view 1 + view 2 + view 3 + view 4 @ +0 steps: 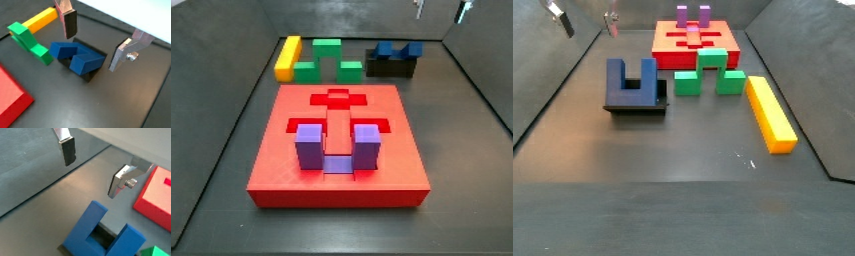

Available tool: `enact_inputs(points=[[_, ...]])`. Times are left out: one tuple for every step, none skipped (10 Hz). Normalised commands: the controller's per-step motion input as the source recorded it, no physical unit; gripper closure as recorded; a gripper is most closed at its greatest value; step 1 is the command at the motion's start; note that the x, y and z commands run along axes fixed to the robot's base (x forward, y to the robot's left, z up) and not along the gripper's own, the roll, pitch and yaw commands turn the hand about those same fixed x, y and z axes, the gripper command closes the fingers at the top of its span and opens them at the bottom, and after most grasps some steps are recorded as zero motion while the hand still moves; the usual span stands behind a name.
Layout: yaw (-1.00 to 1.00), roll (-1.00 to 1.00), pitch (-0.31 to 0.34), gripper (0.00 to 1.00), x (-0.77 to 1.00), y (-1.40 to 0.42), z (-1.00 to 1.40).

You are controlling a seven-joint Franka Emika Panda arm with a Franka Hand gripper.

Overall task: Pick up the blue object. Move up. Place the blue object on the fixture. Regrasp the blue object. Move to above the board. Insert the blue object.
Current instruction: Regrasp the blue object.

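The blue object (633,82) rests on the black fixture (643,107), its two prongs pointing up; it also shows in a side view (396,50) and in both wrist views (77,56) (100,235). My gripper (95,39) is open and empty, raised well above the blue object and apart from it. In both side views it shows only at the top edge (440,9) (585,18). The red board (338,150) lies flat with a purple U-shaped block (338,147) set in one recess and a cross-shaped recess (338,98) open.
A green arch-shaped block (711,75) and a long yellow bar (770,112) lie beside the fixture, off one end of the board. Dark walls enclose the floor on both sides.
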Motion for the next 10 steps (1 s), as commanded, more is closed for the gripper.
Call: enact_inputs(points=[[-0.01,0.75,0.103,0.0,0.46,-0.02,-0.16],[0.0,0.71,0.029,0.0,0.41,-0.07,-0.31],[0.0,0.68,0.0,0.0,0.42,-0.09,-0.28],[0.0,0.73,0.057,0.0,0.46,-0.07,-0.08],[0.0,0.81,0.0,0.0,0.26,-0.08,0.0],[0.0,0.87,0.02,0.0,0.2,-0.09,0.1],[0.01,0.91,0.129,0.0,0.24,-0.09,0.03],[0.06,0.9,0.197,0.0,0.27,-0.1,0.0],[0.13,0.76,0.097,0.0,0.16,-0.19,-0.13],[0.19,0.66,0.0,0.0,0.0,-0.15,-0.17]])
